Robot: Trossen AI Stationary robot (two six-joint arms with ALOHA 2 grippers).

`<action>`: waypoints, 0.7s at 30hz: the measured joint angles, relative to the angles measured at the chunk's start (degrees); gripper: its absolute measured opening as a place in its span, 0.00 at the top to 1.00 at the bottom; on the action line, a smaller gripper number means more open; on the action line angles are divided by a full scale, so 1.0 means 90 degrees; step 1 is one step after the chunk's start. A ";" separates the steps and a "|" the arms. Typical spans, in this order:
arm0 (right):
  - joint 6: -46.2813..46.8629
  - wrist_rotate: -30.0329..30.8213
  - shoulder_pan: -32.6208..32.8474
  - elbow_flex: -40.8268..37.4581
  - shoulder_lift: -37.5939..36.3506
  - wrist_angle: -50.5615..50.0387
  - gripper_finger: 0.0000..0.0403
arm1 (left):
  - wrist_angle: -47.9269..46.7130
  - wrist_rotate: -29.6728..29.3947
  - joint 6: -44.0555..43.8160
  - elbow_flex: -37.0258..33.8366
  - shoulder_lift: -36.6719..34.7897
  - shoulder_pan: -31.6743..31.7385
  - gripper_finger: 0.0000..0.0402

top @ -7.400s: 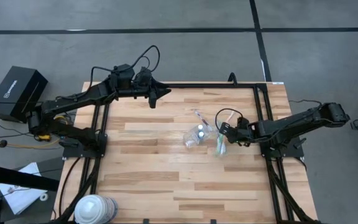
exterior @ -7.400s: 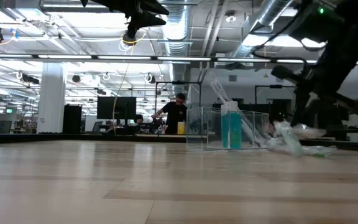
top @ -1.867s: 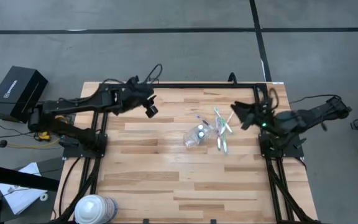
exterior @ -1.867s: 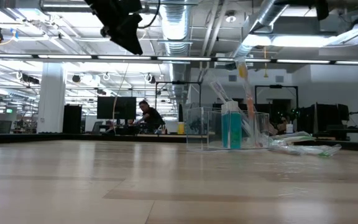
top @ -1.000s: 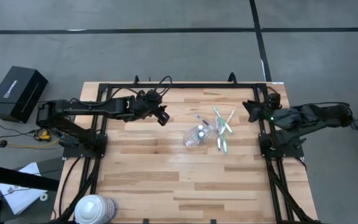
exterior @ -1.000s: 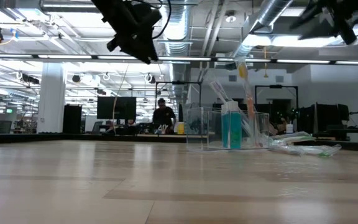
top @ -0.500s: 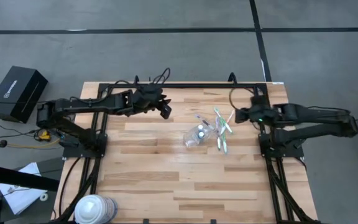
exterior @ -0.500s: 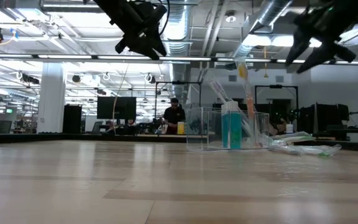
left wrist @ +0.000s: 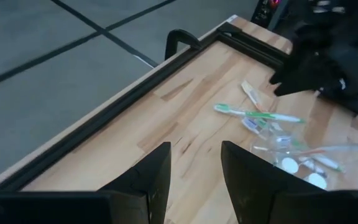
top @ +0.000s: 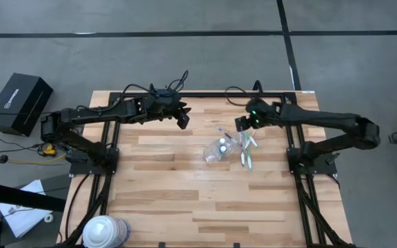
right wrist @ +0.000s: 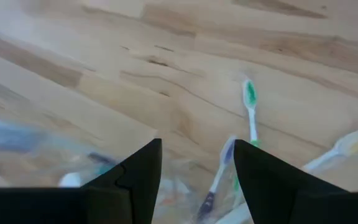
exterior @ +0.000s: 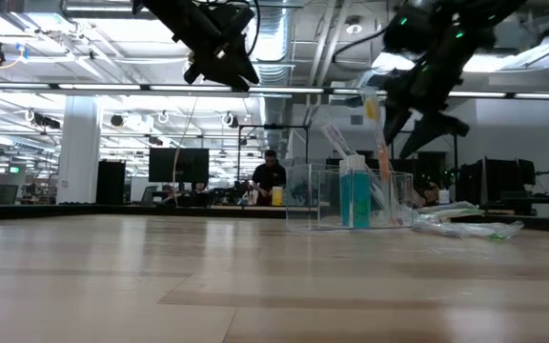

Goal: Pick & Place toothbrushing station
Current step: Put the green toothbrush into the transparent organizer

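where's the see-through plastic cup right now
In the high view the clear cup sits right of the table's centre, with loose toothbrushes beside it on its right and the right gripper hovering just behind them.

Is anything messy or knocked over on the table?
Yes. The see-through cup stands upright mid-table, but the toothbrushes lie scattered on the wood beside it, pointing different ways rather than standing together in the cup.

We see a pale wood-plank counter [top: 185,186] edged by a black frame, grey concrete floor [top: 185,55] crossed by dark lines, a black box [top: 21,102] beside it, an open workspace under ceiling ducts [exterior: 284,38] and strip lights, monitors [exterior: 179,164], a person [exterior: 270,176] standing far back
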 joint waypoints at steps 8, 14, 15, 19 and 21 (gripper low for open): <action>-0.0990 -0.0747 -0.0717 0.0805 0.1316 -0.0404 0.52 | -0.0005 0.0097 0.0228 0.0002 0.0000 -0.0005 0.66; -0.1486 -0.0781 -0.1151 0.1068 0.1928 -0.0930 0.47 | 0.0012 0.0169 0.0228 -0.0080 -0.0004 -0.0005 0.66; -0.1510 -0.0851 -0.1204 0.1068 0.1998 -0.0900 0.47 | 0.0004 0.0168 0.0225 -0.0135 -0.0005 -0.0005 0.66; -0.1601 -0.1048 -0.1345 0.1066 0.2158 -0.0889 0.46 | 0.0003 0.0288 0.0192 -0.0326 -0.0005 -0.0005 0.66; -0.1616 -0.1066 -0.1366 0.1059 0.2148 -0.0792 0.46 | -0.0009 0.0330 0.0171 -0.0394 -0.0005 -0.0005 0.66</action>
